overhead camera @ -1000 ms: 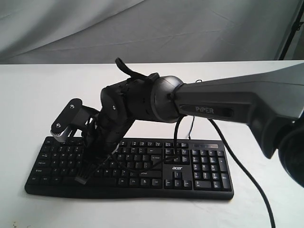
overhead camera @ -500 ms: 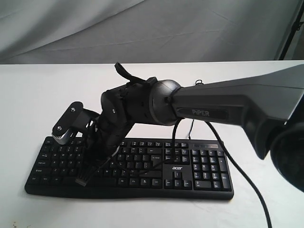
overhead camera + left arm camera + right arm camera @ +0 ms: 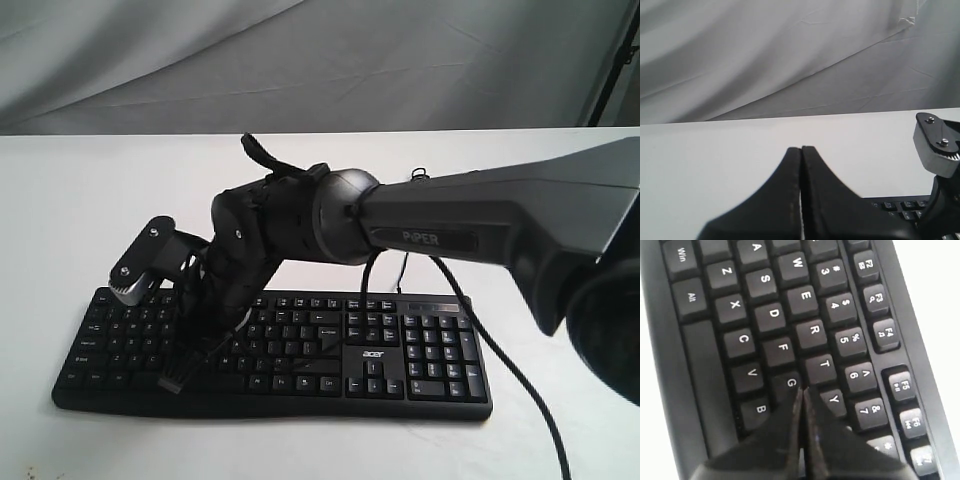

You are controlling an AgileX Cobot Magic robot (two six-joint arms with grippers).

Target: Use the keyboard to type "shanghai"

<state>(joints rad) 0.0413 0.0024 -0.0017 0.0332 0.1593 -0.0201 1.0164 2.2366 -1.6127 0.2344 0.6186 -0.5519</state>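
The black keyboard with its white "acer" logo lies across the front of the white table. My right gripper reaches over to the keyboard's left half, shut and empty, with its tips pointing down at the keys. In the right wrist view the keyboard fills the frame. There the shut right gripper has its tips where G, T and Y meet, and it hides the keys behind it. My left gripper is shut and empty above bare table, with a corner of the keyboard beside it.
A thin black cable hangs from the right arm and trails over the table past the number pad. The wrist's grey bracket sticks out above the keyboard's left end. Grey cloth hangs behind the table.
The right arm has sunk a little, bringing its shut gripper slightly closer to the keys. Over the last half second it has barely moved.
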